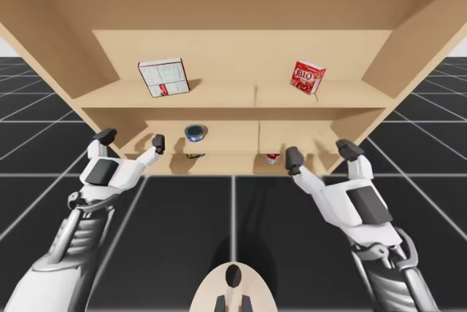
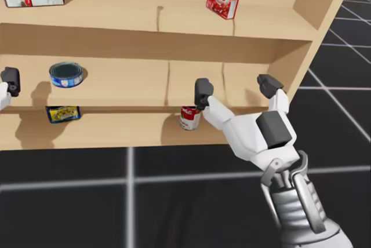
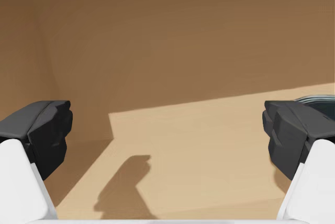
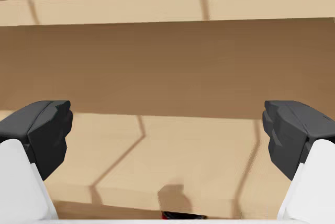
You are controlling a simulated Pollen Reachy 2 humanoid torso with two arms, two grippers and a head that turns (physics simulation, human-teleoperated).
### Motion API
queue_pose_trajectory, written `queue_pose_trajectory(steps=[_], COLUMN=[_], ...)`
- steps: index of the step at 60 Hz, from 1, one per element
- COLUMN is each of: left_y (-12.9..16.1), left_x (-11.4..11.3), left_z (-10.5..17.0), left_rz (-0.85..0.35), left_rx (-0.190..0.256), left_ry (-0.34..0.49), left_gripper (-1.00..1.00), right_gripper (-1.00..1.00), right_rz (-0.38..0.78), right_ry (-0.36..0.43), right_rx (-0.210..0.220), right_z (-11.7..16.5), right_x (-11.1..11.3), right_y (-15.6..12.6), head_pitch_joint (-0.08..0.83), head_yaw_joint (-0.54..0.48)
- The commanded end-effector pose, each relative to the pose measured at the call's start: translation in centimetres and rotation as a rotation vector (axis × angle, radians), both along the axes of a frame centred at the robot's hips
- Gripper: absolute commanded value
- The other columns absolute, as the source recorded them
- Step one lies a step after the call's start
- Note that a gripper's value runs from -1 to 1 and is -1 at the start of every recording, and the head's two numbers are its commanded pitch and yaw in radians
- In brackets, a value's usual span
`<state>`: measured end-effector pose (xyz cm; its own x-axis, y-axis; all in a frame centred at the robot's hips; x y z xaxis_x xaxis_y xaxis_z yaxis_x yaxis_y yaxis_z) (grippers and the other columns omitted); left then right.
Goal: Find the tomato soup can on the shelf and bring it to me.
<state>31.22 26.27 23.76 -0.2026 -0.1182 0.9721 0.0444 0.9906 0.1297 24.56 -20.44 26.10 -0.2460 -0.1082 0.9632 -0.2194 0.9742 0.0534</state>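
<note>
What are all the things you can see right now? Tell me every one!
shelf: one, light wood, standing on the floor ahead of me
white box: one, white with some red, top board, left side
red box: one, red, top board, right side
round can: one, blue, middle board, left of centre
flat tin: one, yellow and blue, lowest board, below the round can
soup can: one, red and white, lowest board, near the centre
floor: one, black with a pale grid, under the shelf
left gripper: one, white with black fingers, open, at the middle board beside the round can
right gripper: one, white with black fingers, open, at the middle board, above the soup can
</note>
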Motion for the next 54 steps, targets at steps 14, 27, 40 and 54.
queue_pose_trajectory(steps=[14, 27, 40, 54], left_y=[0.1, -0.2, -0.3, -0.3], left_x=[0.0, 0.0, 0.0, 0.1], left_z=[0.0, -0.1, -0.2, -0.2], left_rz=[-0.003, -0.004, 0.0, 0.003], left_rx=[0.0, 0.011, 0.014, 0.016], left_ry=[-0.001, -0.001, 0.0, 0.002], left_gripper=[-1.0, -1.0, -1.0, -1.0], right_gripper=[-1.0, -1.0, -1.0, -1.0], right_rz=[0.102, 0.109, 0.09, 0.055], right_ry=[0.145, 0.239, 0.297, 0.351], right_rx=[0.045, 0.031, -0.024, -0.048], right_z=[-6.3, -9.8, -10.8, -12.5], right_x=[-2.5, 1.6, 6.0, 10.7], right_y=[0.9, 1.0, 1.5, 2.1], head_pitch_joint=[0.567, 0.571, 0.575, 0.576], head_yaw_joint=[-0.2, -0.21, -0.21, -0.21])
